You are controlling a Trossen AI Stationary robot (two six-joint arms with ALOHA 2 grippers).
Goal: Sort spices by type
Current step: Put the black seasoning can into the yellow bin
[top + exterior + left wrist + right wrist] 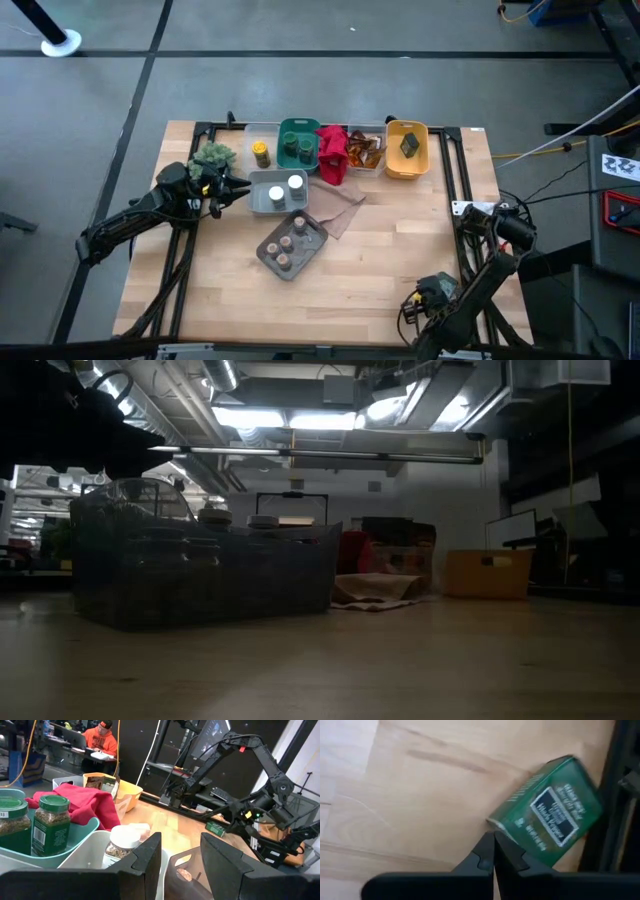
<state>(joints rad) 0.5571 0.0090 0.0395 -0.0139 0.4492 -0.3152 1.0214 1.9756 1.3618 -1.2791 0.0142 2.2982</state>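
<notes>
Left gripper (181, 865) jaws apart and empty, white-lidded jar (124, 845) beyond, right gripper (494, 851) jaws closed beside green packet (551, 815)

On the table stand six containers: a clear bin (262, 131), a green bin (298, 127), a second clear bin (370, 163), a yellow bin (406, 170), a white bin (262, 203) and a grey tray (312, 243). One yellow-lidded jar (261, 153), two green-lidded jars (297, 147), two white-lidded jars (286, 189) and four tan-lidded jars (287, 243) show. There is one red cloth (332, 153), one green plant (213, 157) and one dark green packet (547, 813) by the right arm.
</notes>
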